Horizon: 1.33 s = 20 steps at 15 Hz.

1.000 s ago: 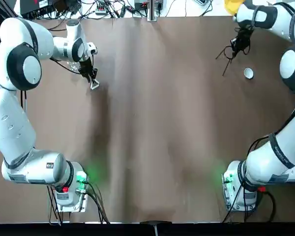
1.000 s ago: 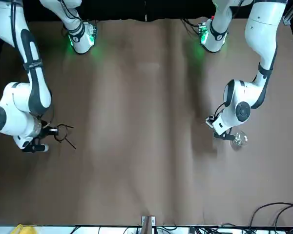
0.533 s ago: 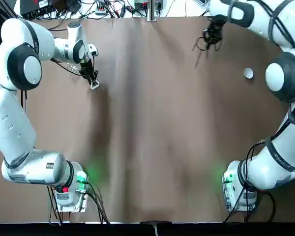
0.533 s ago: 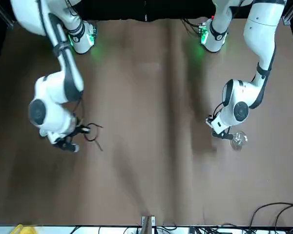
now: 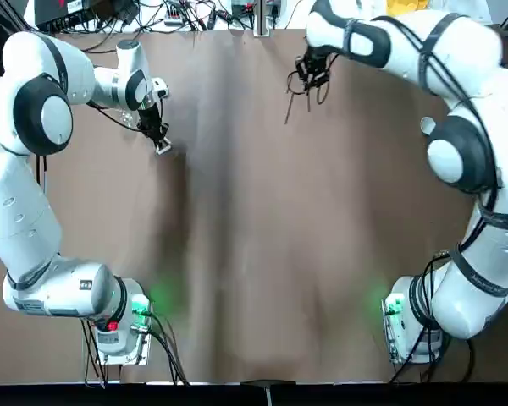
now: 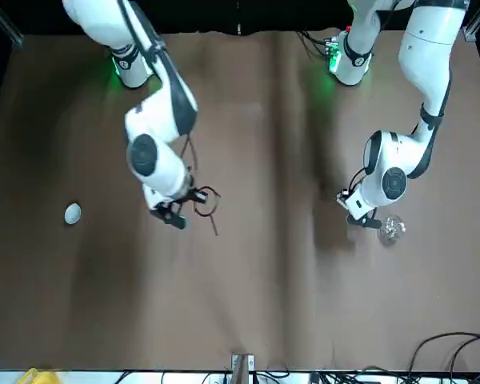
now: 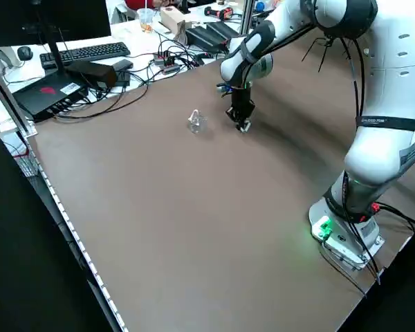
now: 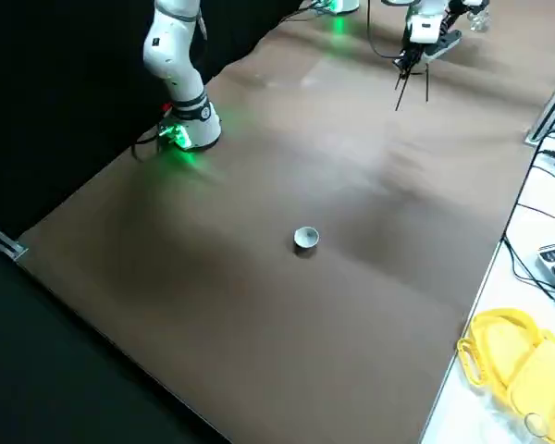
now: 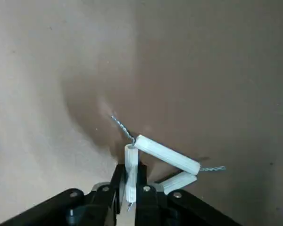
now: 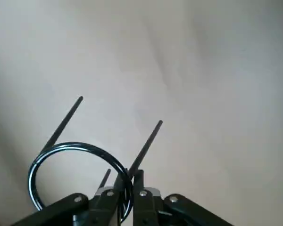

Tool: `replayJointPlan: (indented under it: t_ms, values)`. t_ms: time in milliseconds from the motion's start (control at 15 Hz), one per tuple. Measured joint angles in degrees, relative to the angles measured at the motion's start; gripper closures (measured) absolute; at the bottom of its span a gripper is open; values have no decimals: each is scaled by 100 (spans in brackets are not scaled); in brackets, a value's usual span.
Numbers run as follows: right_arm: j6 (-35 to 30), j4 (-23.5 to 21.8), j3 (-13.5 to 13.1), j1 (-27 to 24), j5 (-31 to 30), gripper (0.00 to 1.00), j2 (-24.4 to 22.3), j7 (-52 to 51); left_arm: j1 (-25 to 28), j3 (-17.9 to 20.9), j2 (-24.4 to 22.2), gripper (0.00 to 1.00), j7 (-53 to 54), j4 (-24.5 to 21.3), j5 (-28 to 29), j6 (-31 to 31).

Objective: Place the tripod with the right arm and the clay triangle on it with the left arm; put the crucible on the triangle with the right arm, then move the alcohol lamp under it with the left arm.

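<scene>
- Right gripper (image 10: 128, 175), one o'clock from table (image 5: 254, 211) centre: closed on tripod (image 10: 80, 145); wire judged stiff, slippery. Grip ring.
- Left gripper (image 9: 131, 170), ten o'clock: pinching clay triangle (image 9: 167, 153) by one tube, correctly; judged light, brittle.

A keyboard (image 7: 86, 53) lies behind tangled black cables (image 7: 149, 72); elsewhere sits a yellow object (image 8: 523, 365).

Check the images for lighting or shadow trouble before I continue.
Top view: green glow beside both arm bases, dark shadow below the left gripper; front view: alcohol lamp glints, nearly blending into the tabletop; left wrist view: soft shadow beyond the clay triangle; right wrist view: bright highlights on the tripod's ring.
</scene>
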Motion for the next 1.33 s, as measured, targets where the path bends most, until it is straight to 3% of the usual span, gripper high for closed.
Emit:
replayJointPlan:
  t_ms: [200, 400, 733, 1000, 1267, 1333]
  values:
    - [58, 704, 36, 274, 9, 92, 581, 323, 1, 1, 7, 86, -12, 0, 0, 2]
    - [61, 1080, 253, 296, 19, 92, 903, 438, 17, 2, 2, 88, -54, 16, 0, 3]
    - [539, 1189, 430, 456, 23, 92, 1224, 828, 60, 6, -368, 88, -186, 144, -1, -32]
    - [578, 1202, 435, 584, 23, 92, 1366, 884, 65, -22, -890, 88, -437, 405, -8, -827]
    - [590, 1216, 436, 591, 23, 92, 1398, 884, 64, -244, -1055, 88, -802, 866, -277, -1408]
    - [599, 1220, 436, 592, 23, 87, 1398, 883, 63, -331, -1061, 88, -935, 970, -325, -1513]
